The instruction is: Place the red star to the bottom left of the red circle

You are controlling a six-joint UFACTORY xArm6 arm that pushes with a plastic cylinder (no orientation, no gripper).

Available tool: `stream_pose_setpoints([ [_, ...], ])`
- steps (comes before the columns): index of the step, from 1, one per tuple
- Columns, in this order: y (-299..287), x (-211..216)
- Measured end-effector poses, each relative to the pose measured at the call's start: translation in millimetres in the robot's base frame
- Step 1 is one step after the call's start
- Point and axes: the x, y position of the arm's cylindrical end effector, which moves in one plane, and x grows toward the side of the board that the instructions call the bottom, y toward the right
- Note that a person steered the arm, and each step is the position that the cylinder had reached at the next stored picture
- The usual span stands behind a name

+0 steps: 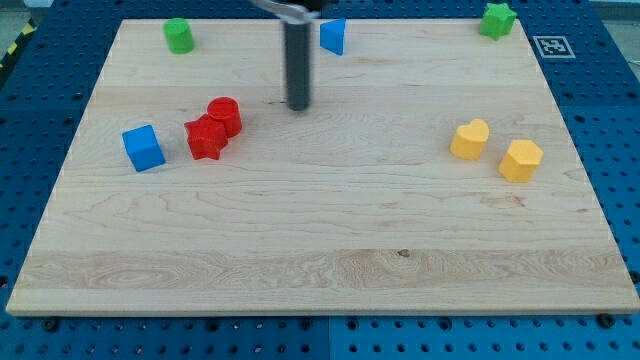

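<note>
Blue cube (143,148): near the view's left edge, apart from the red pair.
Red star (205,137): touching the red circle (225,115) at its lower left, so the task looks nearly done.
Handling: the star seems light, stiff and easy to slide; I would push on a flat side, not on a point, or it may turn.
My tip (299,104): a bare rod, holding nothing, standing free to the right of the red circle.
Yellow blocks (495,150): far on the view's right.

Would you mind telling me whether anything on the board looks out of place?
Nothing stands out. The red star sits touching the red circle at its lower left; my tip is apart, to their right.
</note>
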Motion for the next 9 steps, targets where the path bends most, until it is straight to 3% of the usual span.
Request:
stream_pose_setpoints([
  [1,-53,-13],
  [2,-72,6],
  [3,-77,39],
  [6,-91,71],
  [8,-95,128],
  [9,-140,128],
])
